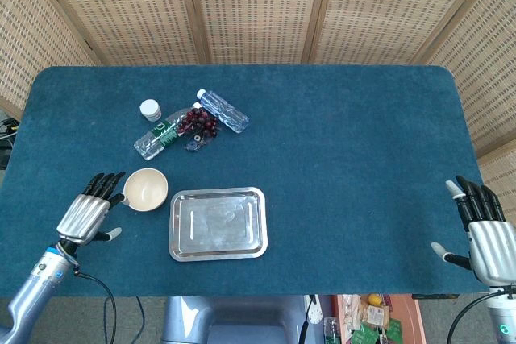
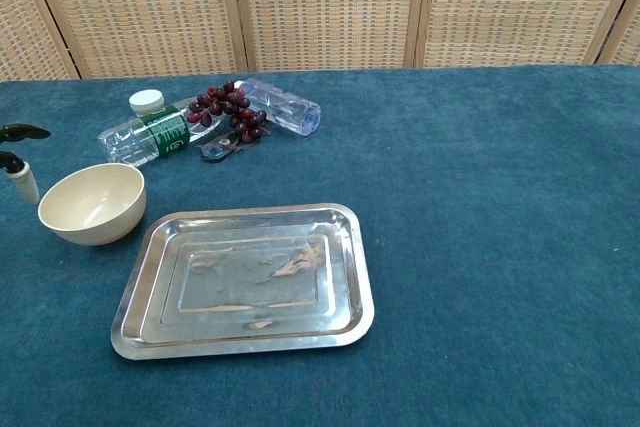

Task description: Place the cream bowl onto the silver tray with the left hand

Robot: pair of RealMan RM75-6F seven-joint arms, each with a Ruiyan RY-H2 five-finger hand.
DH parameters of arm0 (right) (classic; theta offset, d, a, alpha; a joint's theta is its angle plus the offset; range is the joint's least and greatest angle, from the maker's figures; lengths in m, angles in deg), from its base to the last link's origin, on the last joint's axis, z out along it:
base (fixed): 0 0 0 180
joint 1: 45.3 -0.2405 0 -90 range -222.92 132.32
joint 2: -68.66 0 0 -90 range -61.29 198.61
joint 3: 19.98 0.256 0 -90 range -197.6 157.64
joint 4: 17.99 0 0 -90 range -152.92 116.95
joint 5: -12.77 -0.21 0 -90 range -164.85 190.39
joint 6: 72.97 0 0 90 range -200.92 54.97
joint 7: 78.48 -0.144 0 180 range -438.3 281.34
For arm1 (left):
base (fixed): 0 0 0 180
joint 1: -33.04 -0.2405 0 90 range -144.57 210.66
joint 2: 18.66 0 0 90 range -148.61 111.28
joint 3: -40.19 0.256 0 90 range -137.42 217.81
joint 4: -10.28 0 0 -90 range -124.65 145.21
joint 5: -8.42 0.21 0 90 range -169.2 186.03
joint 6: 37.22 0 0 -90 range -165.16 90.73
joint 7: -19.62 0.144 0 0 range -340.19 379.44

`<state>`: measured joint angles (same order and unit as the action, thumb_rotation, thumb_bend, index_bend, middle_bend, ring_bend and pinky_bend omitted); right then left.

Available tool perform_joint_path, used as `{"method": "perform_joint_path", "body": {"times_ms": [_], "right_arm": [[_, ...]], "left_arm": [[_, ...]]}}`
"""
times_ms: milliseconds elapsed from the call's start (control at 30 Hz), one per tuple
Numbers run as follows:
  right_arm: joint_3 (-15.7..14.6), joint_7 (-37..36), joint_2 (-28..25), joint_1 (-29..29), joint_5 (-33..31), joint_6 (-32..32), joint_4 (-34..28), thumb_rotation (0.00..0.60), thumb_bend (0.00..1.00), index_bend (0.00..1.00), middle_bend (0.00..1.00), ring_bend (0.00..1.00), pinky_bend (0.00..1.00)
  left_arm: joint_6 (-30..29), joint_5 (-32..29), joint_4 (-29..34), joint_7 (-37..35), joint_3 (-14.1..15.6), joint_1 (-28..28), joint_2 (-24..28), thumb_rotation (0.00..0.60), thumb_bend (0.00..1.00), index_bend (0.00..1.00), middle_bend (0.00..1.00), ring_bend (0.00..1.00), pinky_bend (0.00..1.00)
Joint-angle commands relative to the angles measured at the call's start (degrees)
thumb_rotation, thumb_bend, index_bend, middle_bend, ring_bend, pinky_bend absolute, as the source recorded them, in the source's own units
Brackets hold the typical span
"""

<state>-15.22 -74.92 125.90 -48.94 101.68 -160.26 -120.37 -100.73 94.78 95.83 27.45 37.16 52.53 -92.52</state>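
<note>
The cream bowl (image 1: 145, 189) (image 2: 92, 204) stands upright and empty on the blue table, just left of the silver tray (image 1: 218, 223) (image 2: 245, 280). My left hand (image 1: 90, 210) is open, its fingers spread, a short way left of the bowl and not touching it. In the chest view only its fingertips (image 2: 18, 169) show at the left edge. My right hand (image 1: 482, 231) is open at the table's front right corner, far from both things. The tray is empty.
Behind the bowl lie two clear water bottles (image 1: 159, 138) (image 1: 222, 110), a bunch of dark red grapes (image 1: 197, 123) (image 2: 228, 109) and a small white-capped jar (image 1: 150, 109). A woven screen (image 1: 258, 6) backs the table.
</note>
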Motion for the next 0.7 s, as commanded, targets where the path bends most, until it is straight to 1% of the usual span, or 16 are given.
{"method": "perform_joint_path", "body": {"times_ms": [33, 167, 233, 333, 467, 633, 700], "right_arm": [[-0.02, 0.27, 0.31, -0.24, -0.02, 0.34, 0.25, 0.600, 0.00, 0.02, 0.00, 0.00, 0.00], [-0.19, 0.85, 0.75, -0.54, 0.10, 0.83, 0.33, 0.600, 0.00, 0.02, 0.00, 0.00, 0.00], [-0.07, 0.70, 0.82, -0.72, -0.53, 1.28, 0.40, 0.600, 0.00, 0.02, 0.00, 0.00, 0.00], [0.04, 0.25, 0.72, -0.86, -0.93, 1.55, 0.49, 0.600, 0.00, 0.02, 0.00, 0.00, 0.00], [0.10, -0.16, 0.63, -1.05, -1.24, 1.84, 0.60, 0.600, 0.00, 0.02, 0.00, 0.00, 0.00], [0.13, -0.58, 0.57, -1.18, -1.44, 1.99, 0.74, 0.600, 0.00, 0.02, 0.00, 0.00, 0.00], [0.15, -0.75, 0.56, -1.22, -1.52, 2.01, 0.80, 0.600, 0.00, 0.02, 0.00, 0.00, 0.00]], "left_arm": [[1.48, -1.81, -1.88, 1.60, -0.52, 1.21, -2.27, 0.600, 0.24, 0.40, 0.00, 0.00, 0.00], [2.14, -3.45, -3.85, 2.44, -0.95, 1.95, -4.60, 0.600, 0.26, 0.40, 0.00, 0.00, 0.00], [3.24, -5.31, -5.96, 3.09, -1.79, 2.85, -6.61, 0.600, 0.27, 0.40, 0.00, 0.00, 0.00], [3.96, -6.26, -7.13, 3.88, -1.95, 3.60, -7.77, 0.600, 0.30, 0.41, 0.00, 0.00, 0.00], [4.72, -7.48, -7.84, 5.03, -1.98, 4.35, -8.79, 0.600, 0.38, 0.44, 0.00, 0.00, 0.00], [5.31, -8.80, -8.51, 6.15, -2.06, 5.16, -9.94, 0.600, 0.41, 0.49, 0.00, 0.00, 0.00], [5.00, -9.09, -8.50, 6.29, -2.08, 5.23, -10.08, 0.600, 0.42, 0.54, 0.00, 0.00, 0.00]]}}
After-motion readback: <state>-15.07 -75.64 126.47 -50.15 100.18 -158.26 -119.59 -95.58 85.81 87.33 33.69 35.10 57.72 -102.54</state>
